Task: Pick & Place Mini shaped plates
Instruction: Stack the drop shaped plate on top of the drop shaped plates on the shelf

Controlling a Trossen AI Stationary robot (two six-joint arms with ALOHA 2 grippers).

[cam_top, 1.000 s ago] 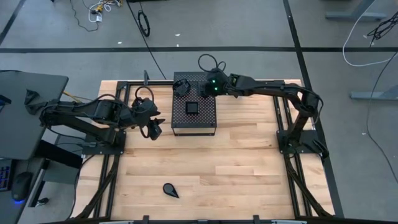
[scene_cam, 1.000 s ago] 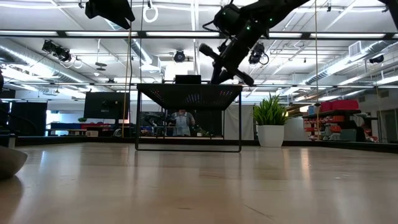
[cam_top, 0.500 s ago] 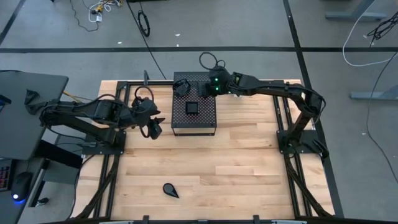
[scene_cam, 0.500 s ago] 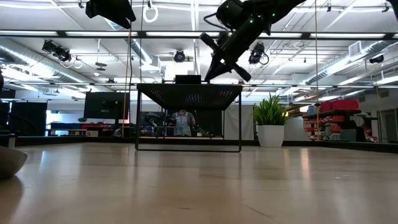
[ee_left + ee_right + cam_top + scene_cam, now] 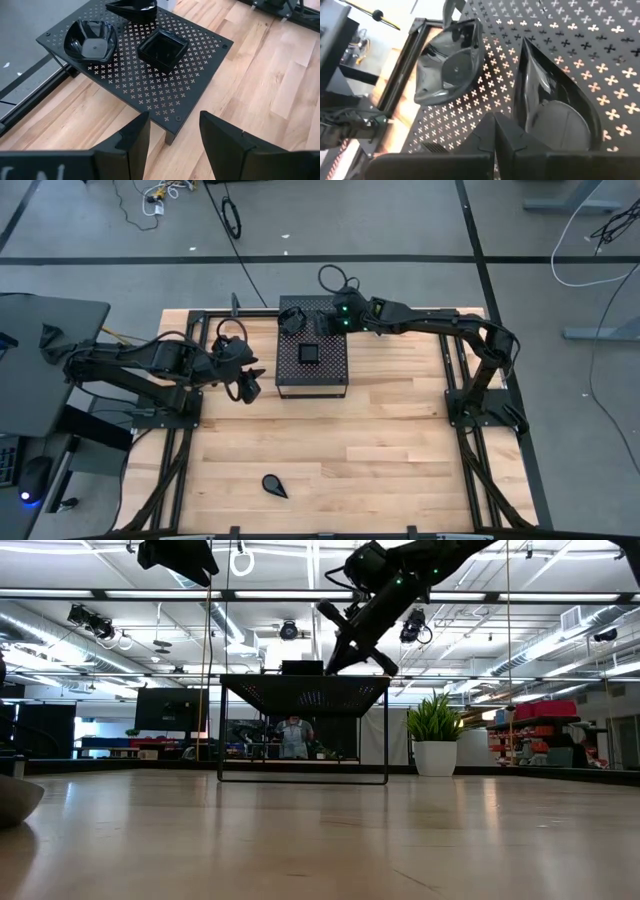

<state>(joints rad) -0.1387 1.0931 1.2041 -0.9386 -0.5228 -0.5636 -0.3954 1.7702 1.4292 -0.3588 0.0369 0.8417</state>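
A black perforated box [image 5: 312,365] stands at the table's far middle. A square mini plate [image 5: 309,353] and a rounded plate [image 5: 291,320] rest flat on its top. My right gripper [image 5: 495,131] hangs just above the box's far part [image 5: 335,665], shut at a teardrop plate [image 5: 560,115]. My left gripper [image 5: 247,388] hovers open at the box's left, fingers apart [image 5: 172,125] with nothing between them. One more teardrop plate [image 5: 273,485] lies on the table near the front edge. My right gripper meets the teardrop plate at the rim of its wide end [image 5: 516,117], slanting down from the table's right-far side. The fingers themselves hide the exact place of the pinch. The plate's pointed tip [image 5: 522,41] faces away from the fingers, over the box top.
Black frame rails [image 5: 200,330] run along the table's sides by both arm bases. Bare wood [image 5: 380,450] spreads between the box and the front edge. A potted plant [image 5: 436,735] shows beyond the table.
My right gripper has tipped and turned slightly above the box's far part, staying over the same spot with its fingers together.
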